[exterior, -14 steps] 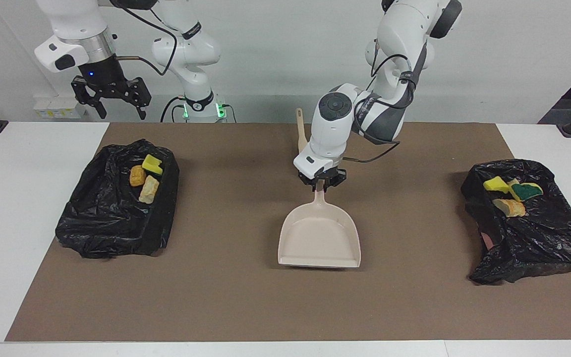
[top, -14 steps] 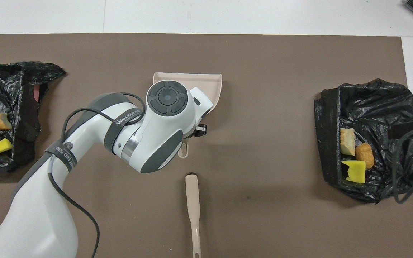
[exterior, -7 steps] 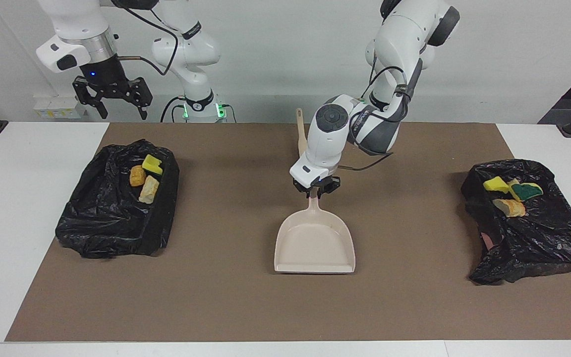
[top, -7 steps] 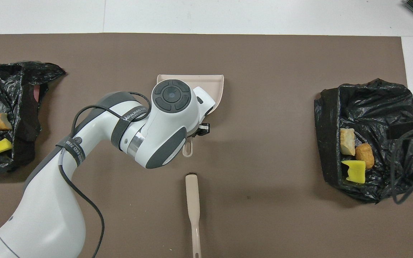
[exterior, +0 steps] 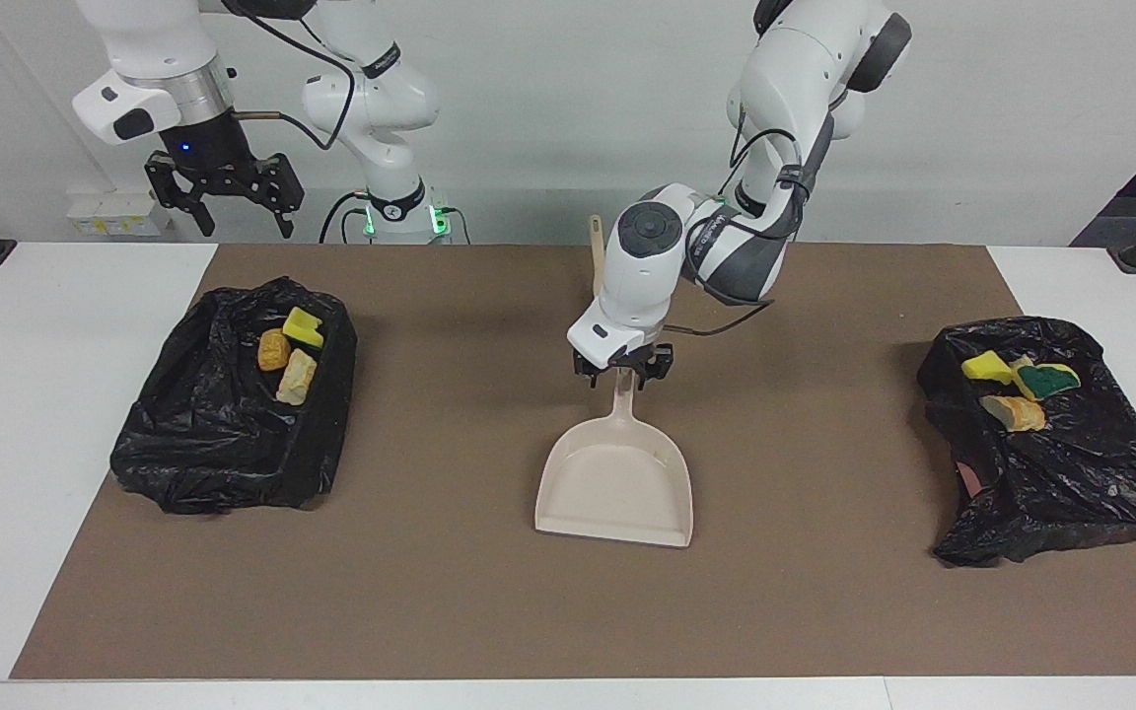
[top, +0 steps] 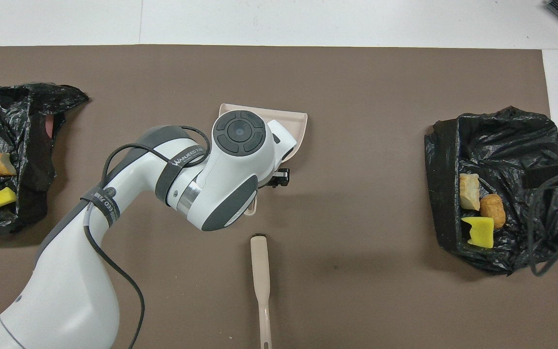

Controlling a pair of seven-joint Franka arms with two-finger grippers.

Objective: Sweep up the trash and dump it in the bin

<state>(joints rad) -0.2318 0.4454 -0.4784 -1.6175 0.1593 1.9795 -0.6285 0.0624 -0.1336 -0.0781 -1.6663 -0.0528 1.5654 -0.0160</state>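
Your brown mat (exterior: 489, 611) carries two black bags — one (exterior: 223, 424) toward the right arm's end holding a yellow sponge chunk (exterior: 303, 326) and two pastries (exterior: 274, 349), one (exterior: 1061, 463) toward the left arm's end holding sponge chunks (exterior: 986, 367) and a pastry (exterior: 1015, 412). The beige dustpan (exterior: 615, 483) lies flat mid-mat, farther from the robots than the brush (top: 261, 276), and your left gripper (exterior: 622, 373) sits at its handle with fingers spread to either side — not clamped. Your right gripper (exterior: 223, 192) waits open, up over the table's edge near its bag.
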